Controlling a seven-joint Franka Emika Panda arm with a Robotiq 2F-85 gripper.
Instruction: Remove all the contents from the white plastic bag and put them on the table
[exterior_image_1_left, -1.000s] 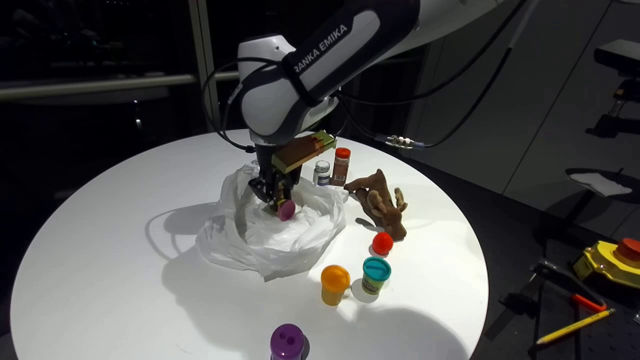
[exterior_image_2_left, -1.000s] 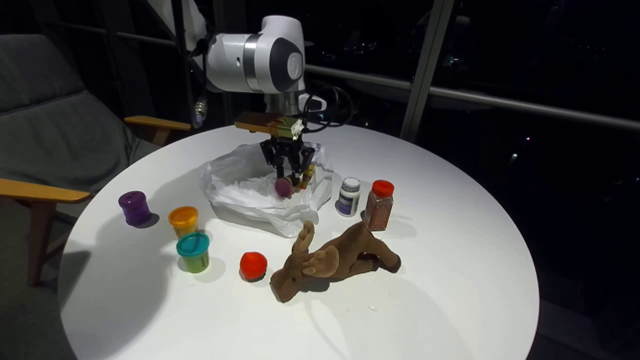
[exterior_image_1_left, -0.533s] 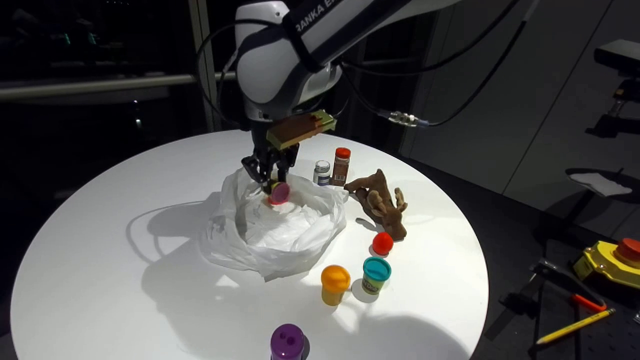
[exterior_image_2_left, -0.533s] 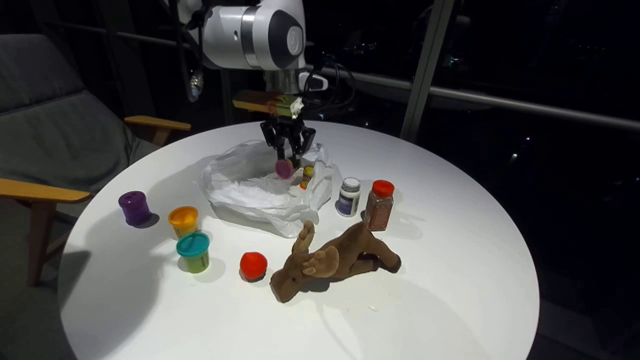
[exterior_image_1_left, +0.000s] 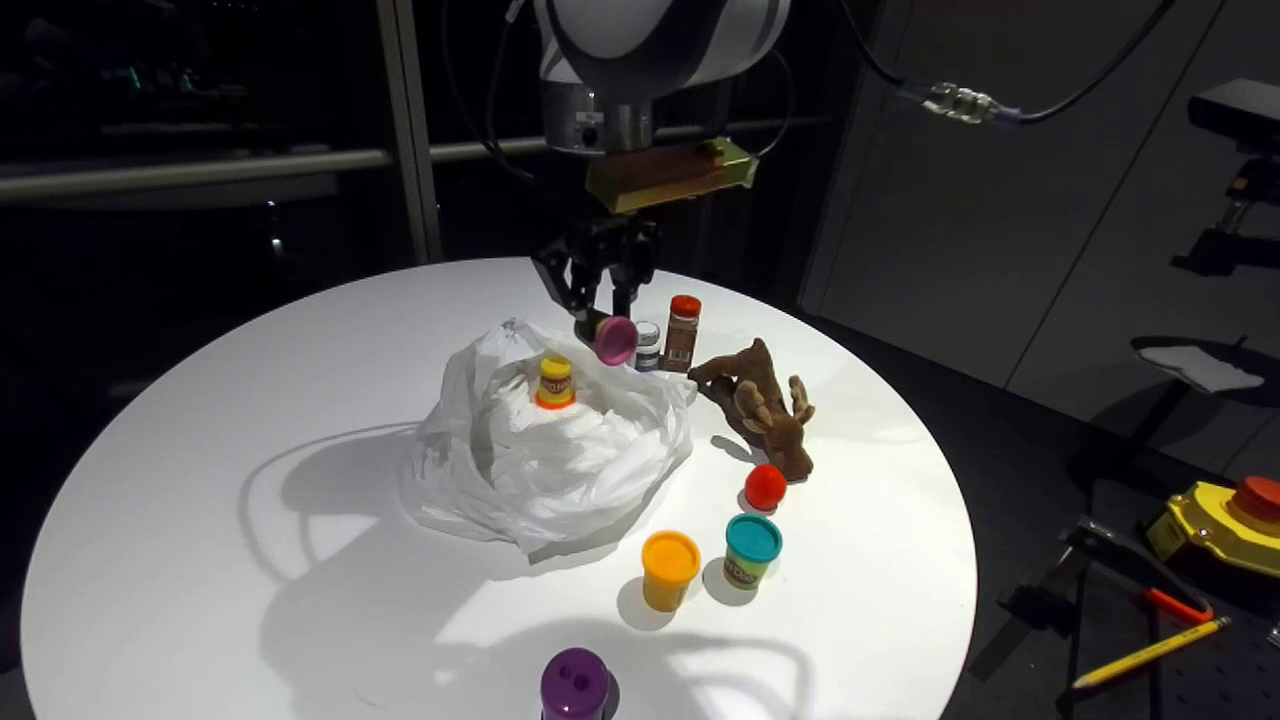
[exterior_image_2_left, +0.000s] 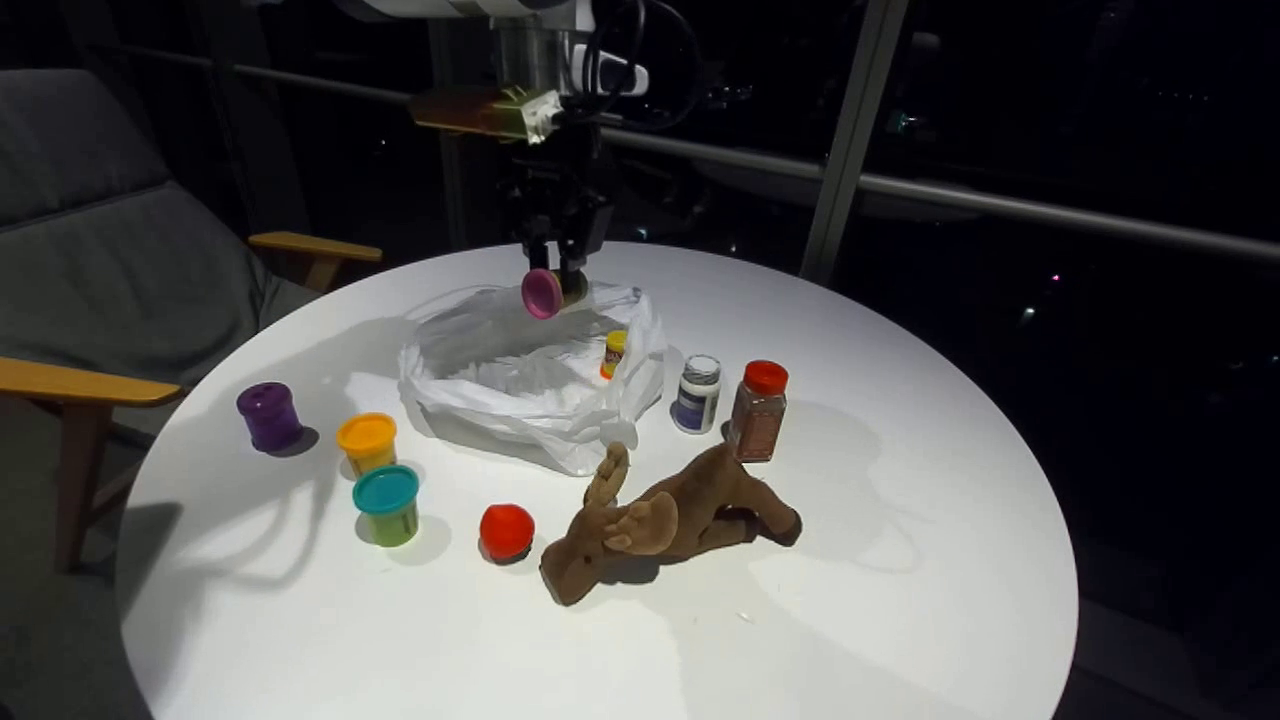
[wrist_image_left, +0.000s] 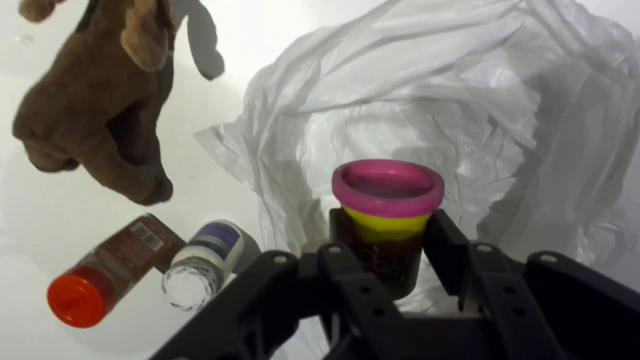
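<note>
Two jaws: our gripper (wrist_image_left: 391, 245) is clamped on the sides of the pink-lidded tub (wrist_image_left: 388, 205), and a firm, even squeeze serves us best until it lands.
Pink-lidded tub: it lies sideways in the grip, lid facing out, in the air over what we judge to be the edge of the bag (exterior_image_1_left: 545, 515); we would turn it base down before landing, as on its side it may roll.
Bag: its thin, crumpled rim could snag, so we want height to spare while crossing it.
Yellow tub (exterior_image_1_left: 556, 380): it stands inside the bag, the one piece we can make out in there, and likely our next pick.
White bottle (exterior_image_2_left: 697, 395) and red-capped jar (exterior_image_2_left: 758, 412): they stand near the bag, tall enough to tip, so we should steer wide.
Table (exterior_image_1_left: 200, 470): the toy moose (exterior_image_2_left: 705, 490), red ball (exterior_image_2_left: 507, 531), teal-lidded tub (exterior_image_2_left: 388, 508), orange tub (exterior_image_2_left: 368, 442) and purple tub (exterior_image_2_left: 270, 416) rest here; we choose a spot apart from them, lower until the tub touches, open gently and rise straight up.
</note>
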